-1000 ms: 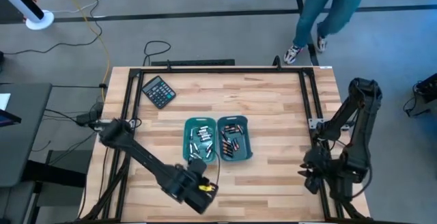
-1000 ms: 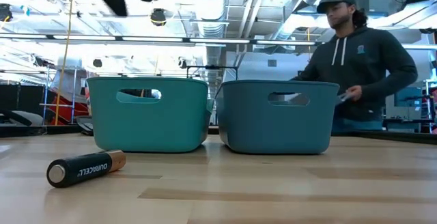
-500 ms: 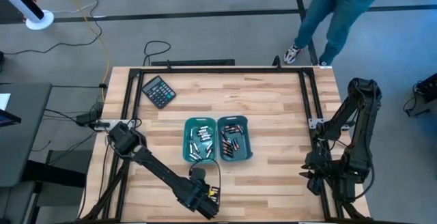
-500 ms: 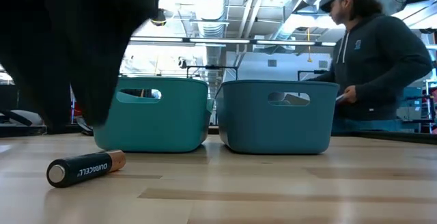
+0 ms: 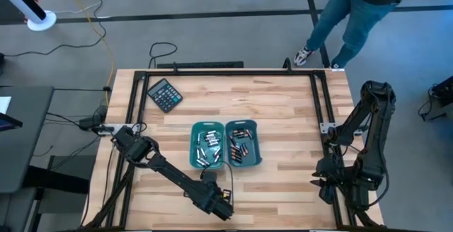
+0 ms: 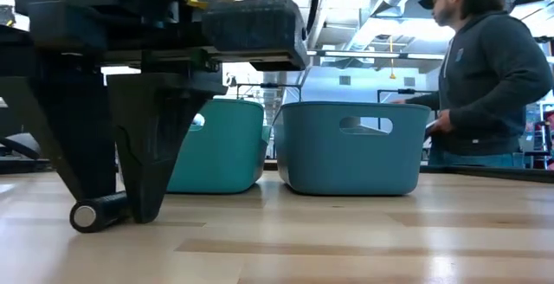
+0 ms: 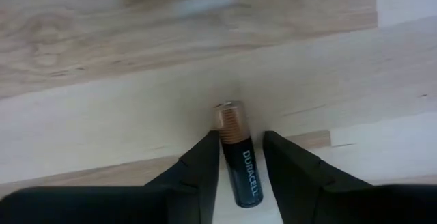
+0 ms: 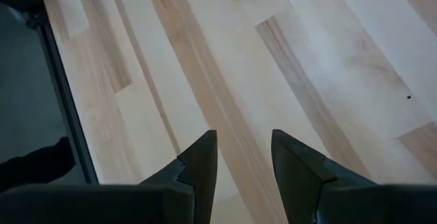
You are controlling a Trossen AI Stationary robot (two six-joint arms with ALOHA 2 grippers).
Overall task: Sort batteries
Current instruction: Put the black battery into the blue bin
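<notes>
The worktop (image 5: 283, 112) carries two teal bins (image 5: 226, 145) mid-table, each taking one kind; the left end effector (image 7: 240, 157) sits at the near edge, fingers narrowly apart, straddling a lone battery (image 7: 239, 157) for pickup; the right end effector (image 8: 243, 157) waits open, far right.

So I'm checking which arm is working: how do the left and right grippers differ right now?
The left gripper is down at the table's near edge in front of the bins, its fingers either side of a dark, copper-ended battery. The right gripper waits over bare wood by the table's right edge, nothing between its fingers. The left's gap looks narrower than the right's. Both are dark two-finger grippers with jaws apart.
</notes>
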